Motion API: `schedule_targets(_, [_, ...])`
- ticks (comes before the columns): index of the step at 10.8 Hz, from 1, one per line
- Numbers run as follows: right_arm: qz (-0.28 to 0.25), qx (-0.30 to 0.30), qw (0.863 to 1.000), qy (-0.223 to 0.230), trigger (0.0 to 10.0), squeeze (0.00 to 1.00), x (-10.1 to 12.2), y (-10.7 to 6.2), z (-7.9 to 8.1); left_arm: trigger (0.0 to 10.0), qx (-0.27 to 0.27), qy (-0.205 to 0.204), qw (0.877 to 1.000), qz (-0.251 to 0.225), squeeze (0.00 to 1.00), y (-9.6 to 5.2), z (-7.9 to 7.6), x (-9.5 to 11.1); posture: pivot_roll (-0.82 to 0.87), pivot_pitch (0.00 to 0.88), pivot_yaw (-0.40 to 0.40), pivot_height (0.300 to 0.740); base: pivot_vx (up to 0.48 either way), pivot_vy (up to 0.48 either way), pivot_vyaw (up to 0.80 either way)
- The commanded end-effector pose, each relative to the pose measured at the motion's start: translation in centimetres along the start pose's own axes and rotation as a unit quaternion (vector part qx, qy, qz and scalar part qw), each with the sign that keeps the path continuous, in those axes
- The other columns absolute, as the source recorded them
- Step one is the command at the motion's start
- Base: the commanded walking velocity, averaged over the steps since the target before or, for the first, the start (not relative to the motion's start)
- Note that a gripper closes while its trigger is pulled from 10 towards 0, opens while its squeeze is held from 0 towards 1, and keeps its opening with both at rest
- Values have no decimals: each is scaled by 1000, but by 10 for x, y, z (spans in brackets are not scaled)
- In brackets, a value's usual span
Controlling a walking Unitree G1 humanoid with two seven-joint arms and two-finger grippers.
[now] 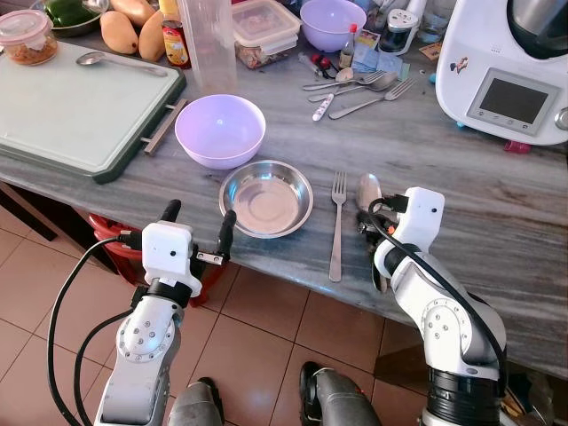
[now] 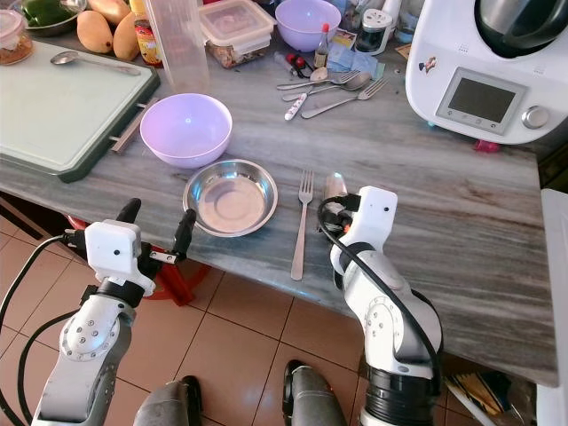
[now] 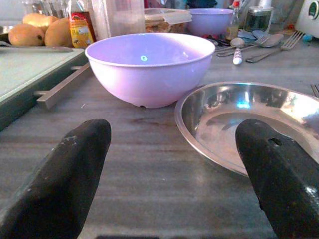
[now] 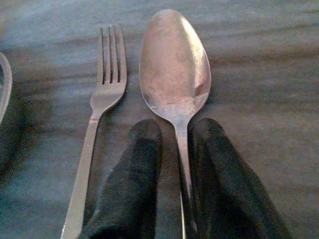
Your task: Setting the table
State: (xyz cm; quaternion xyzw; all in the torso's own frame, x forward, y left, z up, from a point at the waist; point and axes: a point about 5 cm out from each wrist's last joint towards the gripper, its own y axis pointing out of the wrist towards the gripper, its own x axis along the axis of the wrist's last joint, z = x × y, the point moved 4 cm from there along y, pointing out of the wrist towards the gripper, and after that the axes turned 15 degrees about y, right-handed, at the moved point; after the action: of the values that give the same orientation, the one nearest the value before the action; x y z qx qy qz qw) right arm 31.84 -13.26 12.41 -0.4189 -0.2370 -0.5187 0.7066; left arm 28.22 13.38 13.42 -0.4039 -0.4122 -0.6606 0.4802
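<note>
On the grey counter [image 1: 461, 186], near its front edge, lay a round steel plate [image 1: 265, 197], with a fork [image 1: 337, 222] just to its right and a spoon [image 4: 175, 74] just right of the fork, both pointing their heads away from the robot. The right gripper [image 4: 175, 149] rested low over the spoon, its two black fingers [image 4: 139, 174] slightly open on either side of the spoon's handle just below the bowl, which lay flat on the counter. The fork stayed apart from those fingers, lying parallel beside the spoon. The left gripper [image 1: 197, 229] hovered at the counter's front edge to the left of the steel plate, its fingers [image 3: 65, 174] spread wide and clasping nothing; one fingertip hung just beside the plate's rim. Behind the plate, and close to it, stood a lilac bowl [image 1: 219, 130]. Left of that bowl lay a pale green cutting board [image 1: 71, 106] with a spoon resting on its far part. Farther back were a second lilac bowl [image 1: 332, 21], a loose cluster of cutlery [image 1: 355, 89], some mangoes [image 1: 124, 27] and a lidded food box [image 1: 262, 27]. A white kitchen machine [image 1: 506, 71] stood at the back right.
</note>
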Motion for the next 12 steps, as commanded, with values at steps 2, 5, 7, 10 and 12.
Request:
schedule_targets(2, [92,-45,995,10,10000,988,-41,1,-23,10000,-5,0,1000,2,0,0,-1,-1,-26,221,-10,740,0,0,0])
schedule_targets(5, [95,-55,994,24,10000,976,-40,-2,-27,10000,-5,-1,1000,0,0,1,-2,-1,-30,219,-8,740,0,0,0])
schedule_targets(7, [78,-45,996,20,10000,980,-33,-3,-24,10000,-5,-1,1000,0,0,1,-2,-1,-33,220,-10,740,0,0,0])
schedule_targets(10, [54,-36,997,33,10000,1000,-24,-6,-23,10000,-6,-1,1000,-1,0,2,-1,-1,-33,218,-8,740,0,0,0])
schedule_targets(12, [54,-35,997,33,10000,1000,-23,-14,-26,10000,-8,0,1000,-3,0,2,-1,0,-38,213,-8,740,0,0,0])
